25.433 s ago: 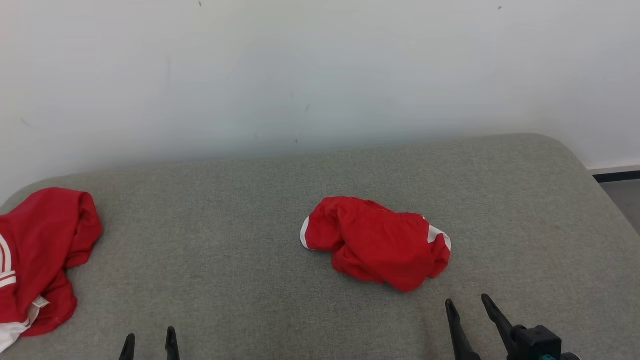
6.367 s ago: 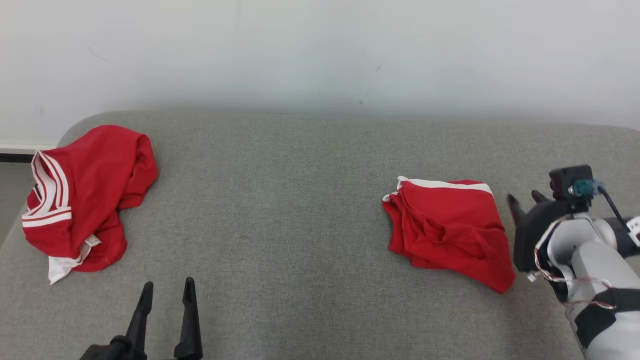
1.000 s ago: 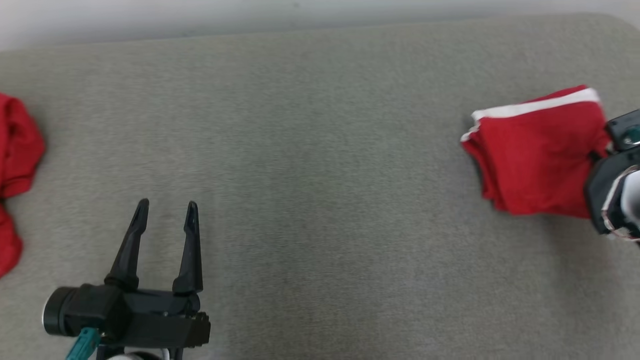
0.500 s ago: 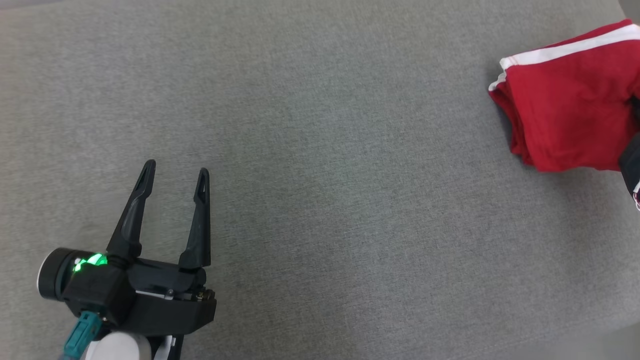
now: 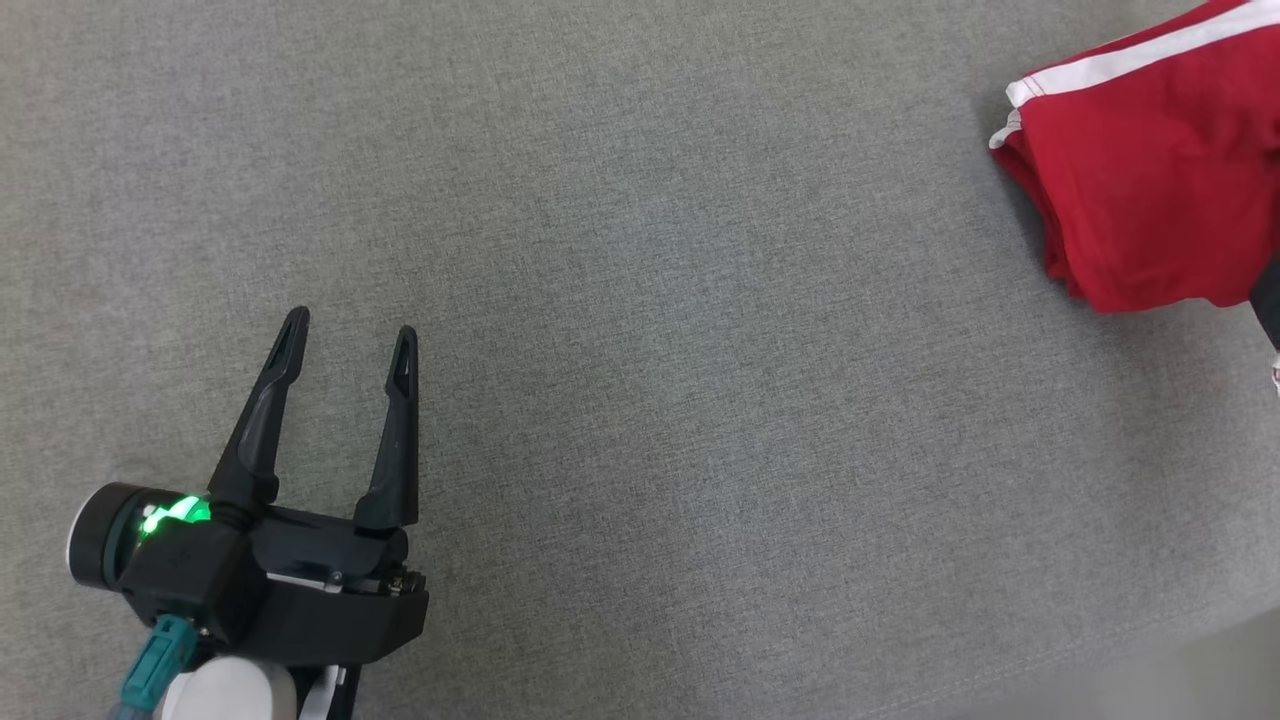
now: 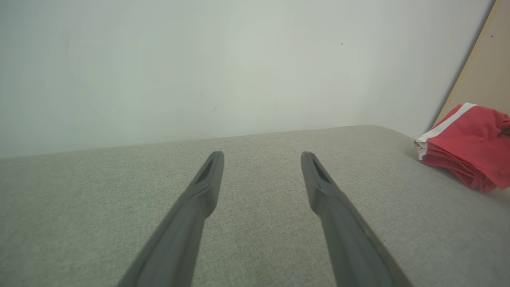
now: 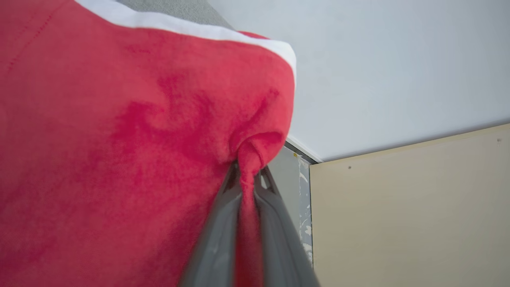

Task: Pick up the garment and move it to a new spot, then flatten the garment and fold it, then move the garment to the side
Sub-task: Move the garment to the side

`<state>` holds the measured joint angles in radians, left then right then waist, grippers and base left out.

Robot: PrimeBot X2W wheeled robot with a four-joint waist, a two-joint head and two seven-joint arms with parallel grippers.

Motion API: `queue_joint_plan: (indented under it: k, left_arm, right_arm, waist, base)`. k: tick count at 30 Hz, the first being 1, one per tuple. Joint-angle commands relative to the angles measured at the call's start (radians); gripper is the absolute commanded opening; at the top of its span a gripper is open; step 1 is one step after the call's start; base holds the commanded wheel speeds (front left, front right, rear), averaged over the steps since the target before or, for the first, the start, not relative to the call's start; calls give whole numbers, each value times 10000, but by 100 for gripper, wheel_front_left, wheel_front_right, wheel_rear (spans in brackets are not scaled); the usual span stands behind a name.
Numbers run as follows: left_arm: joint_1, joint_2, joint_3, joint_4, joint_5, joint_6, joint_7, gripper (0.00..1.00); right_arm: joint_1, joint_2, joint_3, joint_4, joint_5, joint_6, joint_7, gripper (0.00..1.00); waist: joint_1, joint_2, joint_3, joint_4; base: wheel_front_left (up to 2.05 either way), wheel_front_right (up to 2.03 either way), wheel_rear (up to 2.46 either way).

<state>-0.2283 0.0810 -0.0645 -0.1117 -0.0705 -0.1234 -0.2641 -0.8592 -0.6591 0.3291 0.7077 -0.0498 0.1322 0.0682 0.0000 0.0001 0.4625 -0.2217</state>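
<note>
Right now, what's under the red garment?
The red garment sits on the grey cushion, which shows along its left and near edges. The patch directly beneath is covered, so anything there can't be seen. The right claw is shut on a fold of it.

The garment (image 5: 1150, 170) at the upper right of the head view is soft red cloth, matt and faintly fuzzy up close, edged with a smoother white band (image 5: 1130, 55). The worktop (image 5: 700, 350) is covered in coarse grey woven fabric, matt. The left gripper (image 5: 350, 330), lower left, looks like matt black plastic. The wall (image 6: 199, 59) is smooth and matt, as is the beige panel (image 7: 410, 207).
</note>
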Motion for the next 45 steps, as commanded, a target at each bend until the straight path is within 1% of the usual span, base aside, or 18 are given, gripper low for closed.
queue_joint_plan:
  k: [1, 3, 4, 5, 6, 12, 15, 18, 20, 24, 29, 33, 38, 45]
  left_arm:
    - [-77, 38, 13, 24, -60, -29, -3, 100]
    - [-34, 18, 9, 44, -82, -35, -3, 100]
    - [-14, 8, 2, 52, -88, -36, -3, 100]
    - [5, -2, -9, 91, -103, -41, -3, 100]
    - [16, -10, -7, 112, -109, -43, -3, 100]
    - [147, -75, 9, 224, -125, -32, -3, 100]
    - [308, -122, 90, 338, -182, 44, -3, 100]
    - [534, -180, 200, 515, -242, 156, -3, 100]
    - [745, -193, 322, 619, -264, 237, -3, 100]
    - [1295, -226, 660, 838, -355, 373, -4, 100]
    - [2038, -250, 934, 1155, -286, 574, -4, 100]
    - [2681, -277, 1128, 1346, -317, 704, -4, 100]
    - [3243, -279, 1367, 1489, -260, 838, -3, 100]
    - [3627, -290, 1502, 1746, -185, 847, -3, 100]
  right_arm:
    - [119, 122, -143, -13, -297, -31, -92, 0]
    - [189, 196, -309, -38, -526, -31, -100, 0]
    - [240, 250, -359, -55, -581, -31, -164, 20]
    - [315, 344, -460, -24, -689, -31, -221, 85]
    - [346, 392, -528, -20, -720, -31, -278, 100]
    - [644, 630, -847, -39, -914, -31, -553, 100]
    - [857, 984, -1352, -138, -548, -31, -1004, 100]
    - [1358, 1614, -1997, -398, -219, -31, -1616, 100]
    - [1769, 2075, -2206, -679, -41, -31, -1961, 100]
    - [2661, 3009, -2204, -1232, 319, -31, -2412, 100]
    - [3910, 4086, -1860, -1955, 917, -31, -3019, 100]
    - [4936, 4851, -1604, -2589, 1290, -31, -3245, 100]
    - [5841, 5397, -1559, -3026, 1615, -31, -3291, 100]
    - [6561, 5749, -1925, -2902, 1737, -30, -3311, 100]
  waist:
    - [0, -1, -71, 25]
    - [0, -1, -126, 41]
    - [0, -1, -152, 52]
    - [0, -1, -222, 89]
    - [0, -1, -259, 110]
    - [0, -1, -579, 316]
    - [0, -1, -902, 516]
    - [0, -1, -1386, 725]
    - [0, -1, -1727, 821]
    - [0, -1, -2517, 936]
    - [0, -1, -3524, 1109]
    - [0, -1, -4304, 1115]
    - [0, -1, -4842, 1190]
    - [0, -1, -5259, 1340]
  base:
    - [0, 0, 0]
    - [0, 0, 0]
    - [0, 0, 0]
    - [0, 0, 0]
    - [0, 0, 0]
    - [0, 0, 0]
    - [0, 0, 0]
    - [0, 0, 0]
    - [0, 0, 0]
    - [0, 0, 0]
    - [0, 0, 0]
    - [0, 0, 0]
    - [0, 0, 0]
    - [0, 0, 0]
